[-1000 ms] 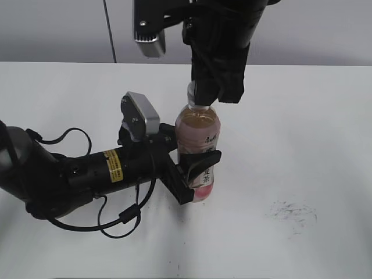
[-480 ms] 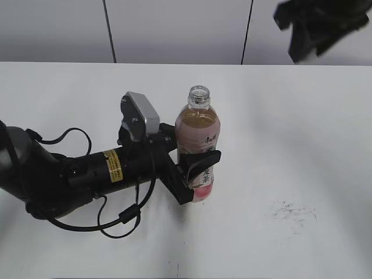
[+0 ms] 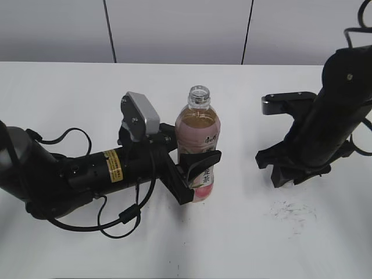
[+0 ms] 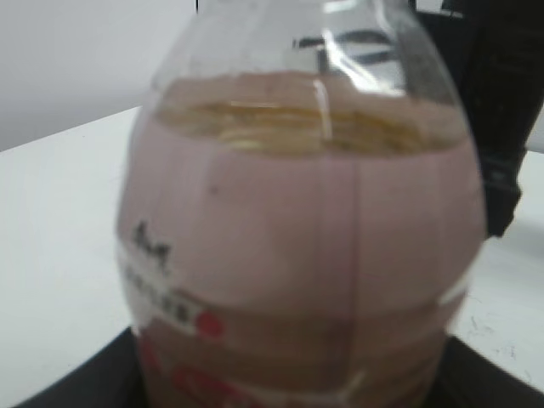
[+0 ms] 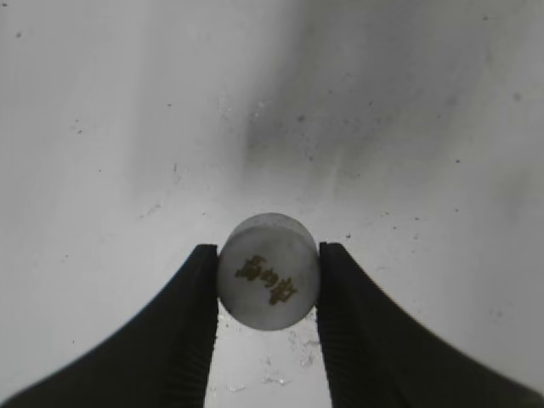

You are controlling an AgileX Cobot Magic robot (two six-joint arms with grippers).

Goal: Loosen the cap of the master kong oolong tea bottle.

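The oolong tea bottle (image 3: 198, 145) stands upright mid-table with its neck open and no cap on it. My left gripper (image 3: 197, 174) is shut on the bottle's lower part; the bottle (image 4: 297, 238) fills the left wrist view. My right gripper (image 3: 286, 179) is low at the table on the right, away from the bottle. In the right wrist view it (image 5: 269, 274) is shut on the round white-grey cap (image 5: 269, 270), which has a dark mark on top and sits just over the table surface.
The left arm's body and black cables (image 3: 87, 174) lie across the left of the white table (image 3: 244, 244). A dark scuff patch (image 3: 293, 212) marks the table in front of the right gripper. A grey wall runs behind.
Moments ago the right gripper was on the bottle's top. It lifted away with the cap, swung right and came down to the table. The bottle and left gripper stayed still.
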